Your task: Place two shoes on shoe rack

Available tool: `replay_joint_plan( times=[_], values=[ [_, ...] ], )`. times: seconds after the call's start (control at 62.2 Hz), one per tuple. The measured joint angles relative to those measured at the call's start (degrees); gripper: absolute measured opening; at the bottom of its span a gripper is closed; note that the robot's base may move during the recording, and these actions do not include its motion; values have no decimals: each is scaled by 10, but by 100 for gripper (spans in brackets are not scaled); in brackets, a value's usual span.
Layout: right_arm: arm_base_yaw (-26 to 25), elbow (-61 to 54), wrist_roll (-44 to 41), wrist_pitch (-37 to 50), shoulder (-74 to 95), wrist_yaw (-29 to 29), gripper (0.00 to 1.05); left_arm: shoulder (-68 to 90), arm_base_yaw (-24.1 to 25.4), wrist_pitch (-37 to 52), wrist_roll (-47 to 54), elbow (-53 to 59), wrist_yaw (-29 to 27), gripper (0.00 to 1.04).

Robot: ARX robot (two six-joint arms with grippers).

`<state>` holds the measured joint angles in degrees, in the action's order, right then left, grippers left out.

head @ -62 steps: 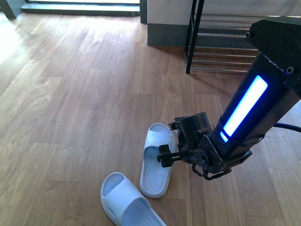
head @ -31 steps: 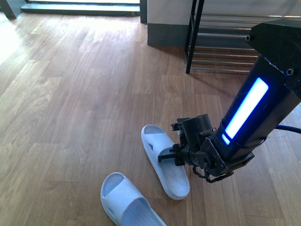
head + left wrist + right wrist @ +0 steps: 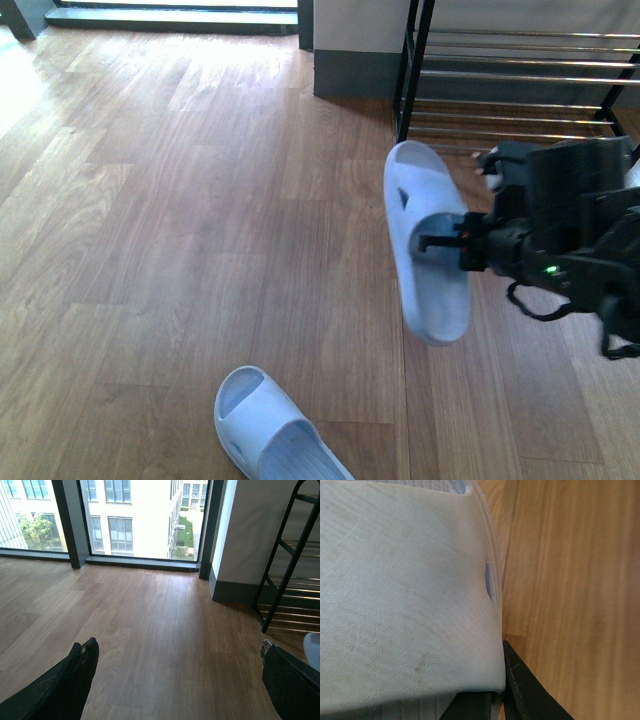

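One sandal (image 3: 432, 295) hangs off the floor (image 3: 150, 200), clamped in the right hand (image 3: 442, 243), its long axis running twelve to six; the rack (image 3: 520, 75) stands at twelve o'clock of it, the other sandal (image 3: 275, 435) at seven.

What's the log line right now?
right gripper: shut on slide, off floor, short of rack | left gripper: open, empty | second slide: on floor

1. The right arm (image 3: 580, 215) is matte black and boxy at the wrist, with a small green light (image 3: 548, 269) glowing.
2. Thin black cables (image 3: 527, 311) loop beneath it.
3. The left gripper (image 3: 177, 646) has dark fingers (image 3: 80, 680), one faced with a textured pad.
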<state>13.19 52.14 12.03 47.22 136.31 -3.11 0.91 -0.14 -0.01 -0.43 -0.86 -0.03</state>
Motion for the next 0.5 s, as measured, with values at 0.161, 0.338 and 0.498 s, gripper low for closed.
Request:
replay_joint_plan(
  times=[0.161, 0.338, 0.498],
  values=[
    [-47, -122, -2, -19, -166, 50, 1, 0, 0, 0, 0, 0, 0, 95],
    [-94, -225, -9, -75, -365, 96, 1, 0, 0, 0, 0, 0, 0, 95],
    [-140, -283, -9, -145, -539, 142, 1, 0, 0, 0, 0, 0, 0, 95]
  ],
)
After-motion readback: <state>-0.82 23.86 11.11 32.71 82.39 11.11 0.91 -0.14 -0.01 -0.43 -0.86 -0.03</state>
